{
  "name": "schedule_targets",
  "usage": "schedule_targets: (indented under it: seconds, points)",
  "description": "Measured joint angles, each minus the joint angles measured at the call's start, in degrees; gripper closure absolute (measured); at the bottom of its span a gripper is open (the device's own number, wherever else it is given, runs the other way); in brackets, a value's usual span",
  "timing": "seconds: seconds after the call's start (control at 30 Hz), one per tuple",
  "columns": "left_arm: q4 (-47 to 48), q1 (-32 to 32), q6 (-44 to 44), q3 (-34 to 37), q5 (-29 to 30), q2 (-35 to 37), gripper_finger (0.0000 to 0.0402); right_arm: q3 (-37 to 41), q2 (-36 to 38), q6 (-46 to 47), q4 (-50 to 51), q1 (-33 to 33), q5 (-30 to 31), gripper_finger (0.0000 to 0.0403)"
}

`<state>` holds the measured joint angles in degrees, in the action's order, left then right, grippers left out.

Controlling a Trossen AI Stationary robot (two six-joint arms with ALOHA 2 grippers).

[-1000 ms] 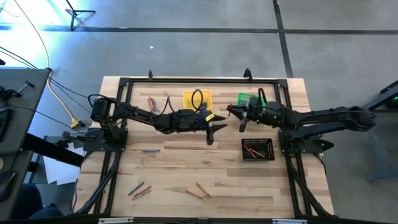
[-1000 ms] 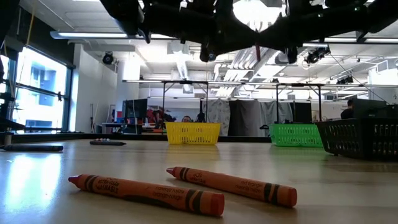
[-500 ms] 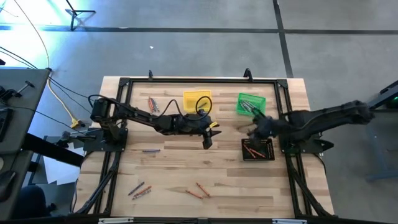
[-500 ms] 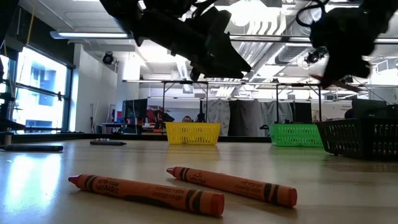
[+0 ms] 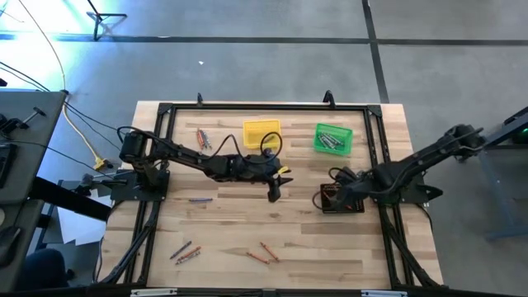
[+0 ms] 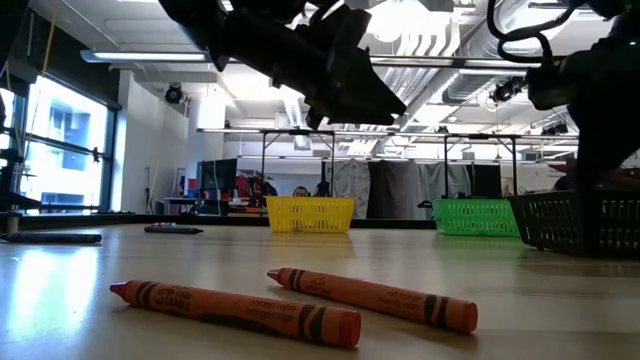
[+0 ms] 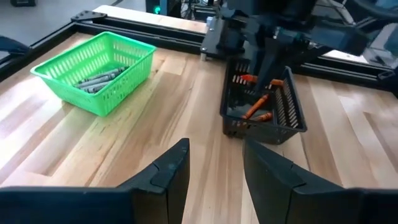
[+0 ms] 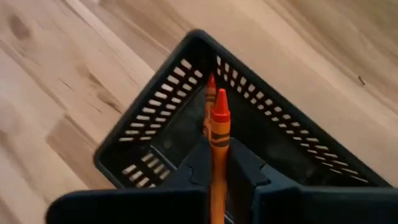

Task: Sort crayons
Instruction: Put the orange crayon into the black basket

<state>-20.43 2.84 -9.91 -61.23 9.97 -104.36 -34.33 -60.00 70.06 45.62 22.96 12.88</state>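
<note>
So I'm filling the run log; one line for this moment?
right end effector: holding orange crayon over black bin | left end effector: open, mid-table, empty | loose crayons on table

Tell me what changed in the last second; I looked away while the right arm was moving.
The right gripper swung from beside the green bin to over the black bin, an orange crayon between its fingers and not yet dropped. The left gripper drew back slightly toward mid-table, open and empty. The bins and the loose crayons stayed put.
</note>
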Motion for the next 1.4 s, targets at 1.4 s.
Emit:
schedule_targets:
  seconds: [1.4]
  points:
    - [77.99, 28.88, -50.73, 0.33, -20.82, 14.36, 0.0268, -16.39, -0.44, -39.58, 3.05, -15.29, 16.14, 0.0247]
